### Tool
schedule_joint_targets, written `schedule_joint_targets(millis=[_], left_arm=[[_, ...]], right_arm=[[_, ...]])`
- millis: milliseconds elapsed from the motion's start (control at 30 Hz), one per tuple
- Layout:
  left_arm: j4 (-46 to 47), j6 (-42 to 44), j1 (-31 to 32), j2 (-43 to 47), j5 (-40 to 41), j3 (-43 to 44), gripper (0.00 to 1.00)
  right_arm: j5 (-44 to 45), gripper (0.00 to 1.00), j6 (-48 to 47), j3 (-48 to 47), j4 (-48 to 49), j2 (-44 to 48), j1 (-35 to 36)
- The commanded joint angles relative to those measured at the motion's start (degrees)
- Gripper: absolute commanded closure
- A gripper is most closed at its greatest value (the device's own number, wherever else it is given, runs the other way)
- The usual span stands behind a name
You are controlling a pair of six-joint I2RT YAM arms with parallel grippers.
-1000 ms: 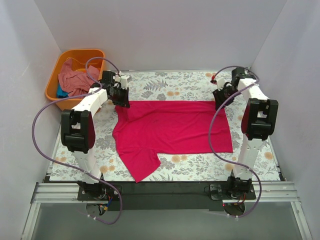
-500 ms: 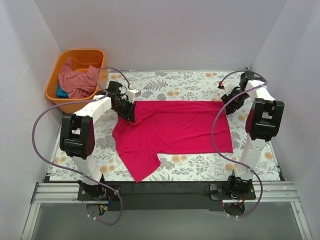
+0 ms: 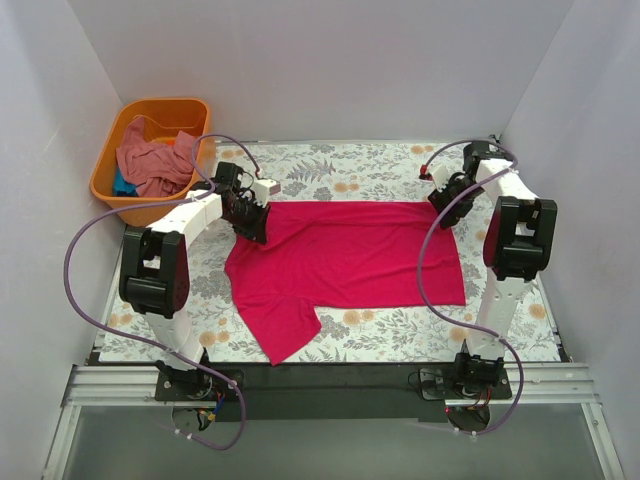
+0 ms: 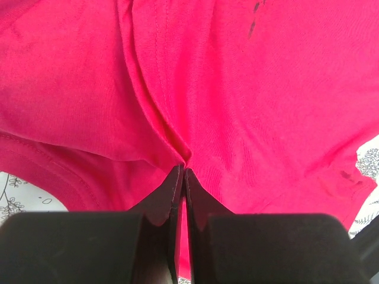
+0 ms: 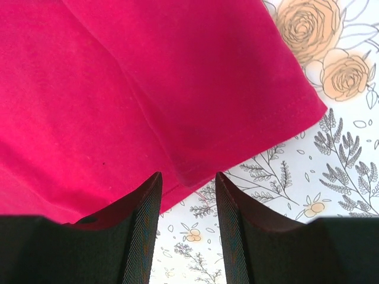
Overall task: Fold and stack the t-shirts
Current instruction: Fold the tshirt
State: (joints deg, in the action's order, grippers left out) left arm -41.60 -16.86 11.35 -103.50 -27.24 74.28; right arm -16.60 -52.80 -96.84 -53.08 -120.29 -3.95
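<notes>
The crimson-pink t-shirt lies spread on the floral table cloth, a sleeve hanging toward the front left. My left gripper is at its far left corner, shut on a pinched fold of the cloth. My right gripper is open over the shirt's far right corner, its fingers straddling the hem edge just above the cloth. A dusty salmon-pink t-shirt and a glimpse of a teal-blue one lie in the tub.
An orange plastic tub stands at the far left corner, off the table cloth. Grey walls close in on three sides. Purple cables loop from both arms.
The left gripper stayed shut on the shirt's far left corner and moved toward the front with it. The right gripper swung out to the right, then came back over the shirt's far right corner.
</notes>
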Motion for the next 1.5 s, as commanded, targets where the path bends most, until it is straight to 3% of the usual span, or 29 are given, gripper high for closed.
schedule_joint_targets(millis=[0,267,400,467,567,700,867,1033,1333,1400,1467], left_arm=[[-0.1,1.5,-0.3,1.5,0.7,1.0,1.0],[-0.5,6.7,-0.3,1.2,3.0,-1.0,1.0],[-1.3,9.3,-0.3,0.8,2.4,-1.4,0.98],[-1.7,10.4,-0.2,1.2,1.1,-1.5,0.94],[-1.7,11.8,-0.2,1.5,-2.1,0.2,0.81],[1.3,6.3,-0.1,-0.9,-6.1,6.3,0.71],[6.3,-1.2,2.1,-8.8,-4.3,14.1,0.67],[7.5,-2.2,4.3,-14.6,-2.6,19.4,0.64],[8.3,-1.6,5.9,-17.5,-2.6,19.2,0.63],[8.3,-1.5,6.0,-17.4,-2.6,18.8,0.67],[8.4,-1.4,6.0,-16.6,-2.7,18.3,0.8]], right_arm=[[1.2,0.52,-2.8,-0.3,-1.2,0.9,0.9],[5.3,0.59,-3.9,-0.6,-0.7,-3.3,0.8],[5.4,0.72,-3.8,-1.7,-0.7,-3.5,0.7],[5.4,0.78,-3.8,-2.1,-0.8,-3.3,0.7],[5.4,0.87,-3.8,-2.4,-0.9,-2.9,0.7],[5.1,0.98,-3.8,-2.6,-1.0,-2.6,0.7],[4.6,0.99,-3.5,-3.2,-1.0,-2.6,0.8],[4.1,0.99,-3.3,-3.4,-1.1,-2.3,0.8],[4.2,0.99,-3.6,-3.1,-1.0,-2.1,0.8],[4.1,0.99,-3.5,-3.4,-1.0,-2.3,0.8],[4.1,0.99,-3.5,-3.5,-1.1,-2.4,0.8]])
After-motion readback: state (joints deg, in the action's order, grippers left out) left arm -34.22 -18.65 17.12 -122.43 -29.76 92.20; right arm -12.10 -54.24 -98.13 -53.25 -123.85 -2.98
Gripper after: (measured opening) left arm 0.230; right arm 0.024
